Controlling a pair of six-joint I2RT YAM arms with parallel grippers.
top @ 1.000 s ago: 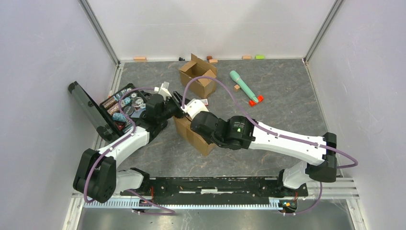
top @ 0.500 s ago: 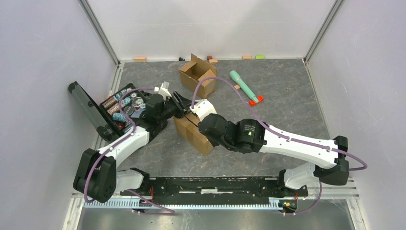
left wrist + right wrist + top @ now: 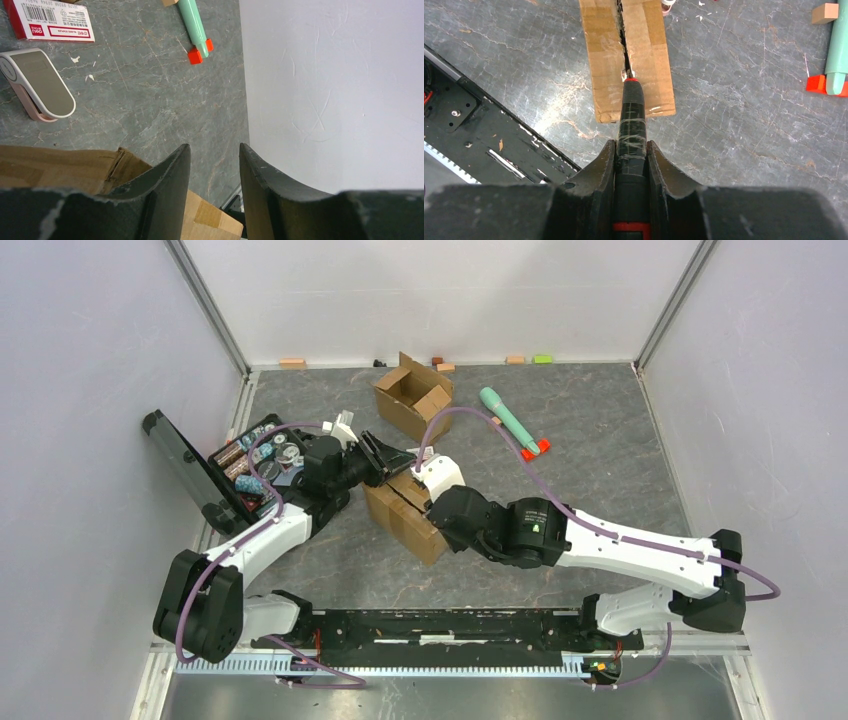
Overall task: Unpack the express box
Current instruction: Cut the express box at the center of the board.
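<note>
Your right gripper (image 3: 630, 146) is clamped narrow on a black-handled cutter (image 3: 633, 112). The cutter's tip sits in the middle seam of the cardboard box (image 3: 654, 55), near the end closest to that wrist (the slit runs on along the top). The box lies mid-table between both arms. Your left gripper (image 3: 214, 147) stands partly open with nothing between its fingers, at the box's far end, with cardboard showing just under one finger
</note>
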